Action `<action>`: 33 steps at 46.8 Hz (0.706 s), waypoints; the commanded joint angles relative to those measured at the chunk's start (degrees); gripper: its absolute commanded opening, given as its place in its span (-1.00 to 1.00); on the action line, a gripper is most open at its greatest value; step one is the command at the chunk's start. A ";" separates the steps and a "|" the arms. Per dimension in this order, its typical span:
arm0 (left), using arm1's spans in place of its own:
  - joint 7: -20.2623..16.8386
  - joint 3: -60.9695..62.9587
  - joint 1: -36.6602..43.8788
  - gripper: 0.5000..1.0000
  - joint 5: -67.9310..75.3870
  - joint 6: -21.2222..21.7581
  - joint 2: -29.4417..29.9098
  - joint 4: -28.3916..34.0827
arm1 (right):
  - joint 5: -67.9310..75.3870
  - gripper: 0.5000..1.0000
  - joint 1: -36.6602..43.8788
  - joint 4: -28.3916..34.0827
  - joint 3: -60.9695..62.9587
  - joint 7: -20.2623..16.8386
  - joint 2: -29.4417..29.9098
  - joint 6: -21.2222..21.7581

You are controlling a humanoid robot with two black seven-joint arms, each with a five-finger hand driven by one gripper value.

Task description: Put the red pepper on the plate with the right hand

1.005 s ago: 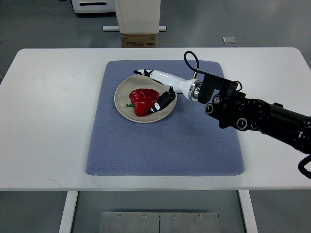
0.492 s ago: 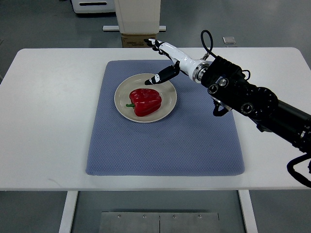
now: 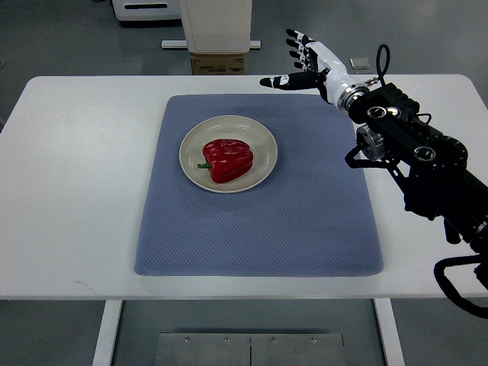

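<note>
Red pepper [image 3: 227, 158] is seen lying on the plate [image 3: 263, 139], near the middle of it, with its green stem pointed toward the picture's left. Nothing is touching it. The plate is a round, cream-coloured one, and it is set on the upper left part of a blue mat [image 3: 305, 229] that is spread over the white counter [image 3: 76, 191].

The right hand [image 3: 309, 67] is held well apart from the pepper and the plate, raised over the far edge of the counter beyond the mat's upper right corner. Its fingers [image 3: 296, 42] are spread apart and nothing is held in them; the thumb is stretched toward the picture's left, and the other fingers are fanned upward in the picture. The hand is white with black tips and joints. The right arm, dark and jointed, is brought in from the picture's right edge and lower right corner, and it is crossed over the right margin of the mat and the counter on its way to the wrist. A black cable loop is seen at the wrist.

Beyond the counter, on the grey floor, a cardboard box [image 3: 219, 63] is seen beside a white pedestal, and a small grey plate is set into the floor near the hand.
</note>
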 commanded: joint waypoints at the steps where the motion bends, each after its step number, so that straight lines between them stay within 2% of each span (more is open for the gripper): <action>1: 0.01 0.00 0.00 1.00 0.00 -0.01 0.00 0.00 | 0.00 0.97 -1.13 -0.24 3.63 -0.06 0.00 -0.01; 15: 0.01 0.00 0.01 1.00 0.00 -0.01 0.00 0.00 | 0.09 1.00 -4.56 -1.74 16.64 0.11 0.00 -0.10; 22: 0.01 0.00 0.01 1.00 0.00 -0.01 0.00 0.00 | 0.70 1.00 -5.97 -1.65 20.16 0.55 0.00 -1.76; 33: 0.01 0.00 0.01 1.00 0.00 -0.01 0.00 0.00 | 2.02 1.00 -7.55 -0.25 25.09 0.55 0.00 -1.77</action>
